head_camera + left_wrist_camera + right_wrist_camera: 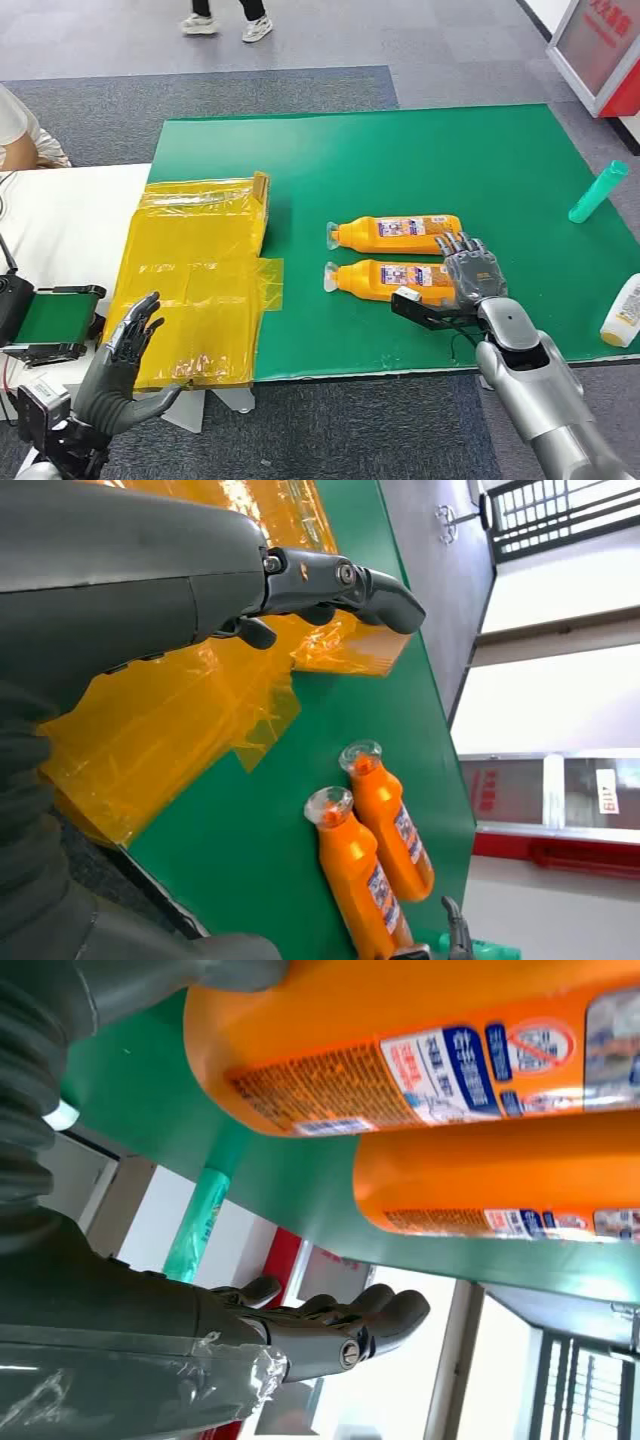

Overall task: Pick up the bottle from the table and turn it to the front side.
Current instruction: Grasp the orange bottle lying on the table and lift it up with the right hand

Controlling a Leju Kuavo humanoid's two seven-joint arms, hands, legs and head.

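Two orange bottles with clear caps lie side by side on the green mat (453, 160), caps pointing left. The near bottle (389, 278) (358, 880) (415, 1050) and the far bottle (396, 232) (392, 825) (490, 1175) both show printed labels. My right hand (472, 272) hovers over their base ends with its fingers (355, 1325) stretched out and holding nothing. Near the table's front left corner my left hand (128, 340) is open, fingers (362, 585) spread beside the yellow bag.
A crumpled yellow plastic bag (196, 270) covers the mat's left end. A teal bottle (598, 192) and a white bottle (625, 312) stand at the right edge. A small green-belted device (53, 318) sits far left. A person (19, 135) sits at the left; another's feet (226, 22) stand beyond.
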